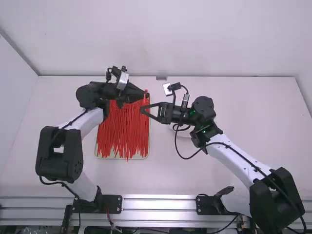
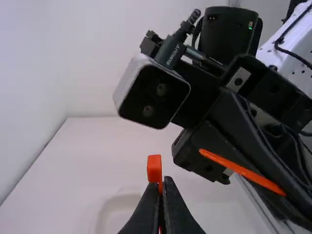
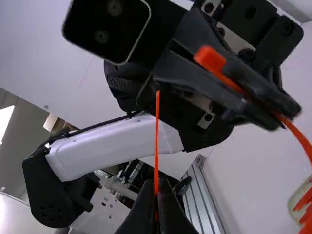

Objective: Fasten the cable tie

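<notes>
Tools on both arms met in the air above the far end of the tray (image 1: 145, 157), a bit left of the middle of the desk (image 1: 243, 97) and toward its far edge. They shared one orange cable tie (image 2: 243, 173). The left tool (image 2: 160, 183) was pinched tight on the tie just under its square head (image 2: 154, 167). That way the head stuck out past the fingertips, where the other end could get at it. The right tool (image 3: 156, 187) was squeezed tight on the thin tail (image 3: 156, 131), with a long bit poking out in front like a needle. The tail's tip was close to the left tool but looked off to one side of the head, not in its hole yet. I think the next job was to line the tip up with the hole and push it through. That could be tricky, since the tail is bendy and the hole is small. Lots more red ties (image 1: 122, 131) lay in a pile on the tray below.
</notes>
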{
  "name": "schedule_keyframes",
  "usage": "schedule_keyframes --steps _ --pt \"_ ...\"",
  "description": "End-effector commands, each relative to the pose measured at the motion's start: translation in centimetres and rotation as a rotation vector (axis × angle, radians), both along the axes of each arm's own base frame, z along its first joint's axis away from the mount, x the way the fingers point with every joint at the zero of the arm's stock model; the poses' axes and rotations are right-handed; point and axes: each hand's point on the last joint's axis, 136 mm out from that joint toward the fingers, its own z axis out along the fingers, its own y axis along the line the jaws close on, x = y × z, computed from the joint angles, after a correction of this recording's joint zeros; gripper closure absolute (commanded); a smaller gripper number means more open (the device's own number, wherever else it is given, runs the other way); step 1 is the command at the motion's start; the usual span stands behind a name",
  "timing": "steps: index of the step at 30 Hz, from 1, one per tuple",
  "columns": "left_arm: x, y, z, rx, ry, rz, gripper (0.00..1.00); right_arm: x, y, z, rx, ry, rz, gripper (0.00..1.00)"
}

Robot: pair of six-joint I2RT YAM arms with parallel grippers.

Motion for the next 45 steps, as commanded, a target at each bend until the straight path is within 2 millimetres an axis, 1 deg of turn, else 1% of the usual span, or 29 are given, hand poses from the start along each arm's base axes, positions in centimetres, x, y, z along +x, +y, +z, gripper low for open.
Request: schedule_keyframes --steps 1,7,17,18,19,23,27,39,45 --pt "-0.4 -0.1 -0.1 -0.006 -0.078 -0.003 0.99 -0.2 -0.2 0.5 0.008 -0.012 -0.001 1.00" --pt "-0.4 -0.1 0.1 -0.009 -0.120 -0.002 0.99 -0.1 -0.1 -0.1 -0.011 0.012 -0.006 1.00" --pt "-0.5 0.1 0.4 -0.014 -0.207 0.006 0.99 0.0 -0.2 -0.2 -0.014 0.016 -0.012 1.00" --pt "-0.4 0.2 0.4 -0.015 -0.206 0.009 0.97 0.0 -0.2 -0.2 -0.014 0.016 -0.012 1.00" --pt "-0.4 0.2 0.4 -0.015 -0.206 0.009 0.99 0.0 -0.2 -0.2 -0.014 0.015 -0.012 1.00" --pt "-0.7 0.0 0.6 -0.017 -0.221 0.002 0.99 0.1 -0.2 -0.2 -0.014 0.008 -0.017 1.00" --pt "-0.5 0.2 0.8 -0.024 -0.223 0.016 0.99 0.2 -0.3 -0.2 -0.015 0.009 -0.019 1.00" --pt "-0.7 0.3 1.5 -0.031 -0.241 0.027 0.99 0.4 -0.3 -0.7 -0.031 0.016 -0.025 1.00" --pt "-0.7 0.3 1.5 -0.030 -0.241 0.026 0.99 0.4 -0.3 -0.7 -0.031 0.016 -0.025 1.00"
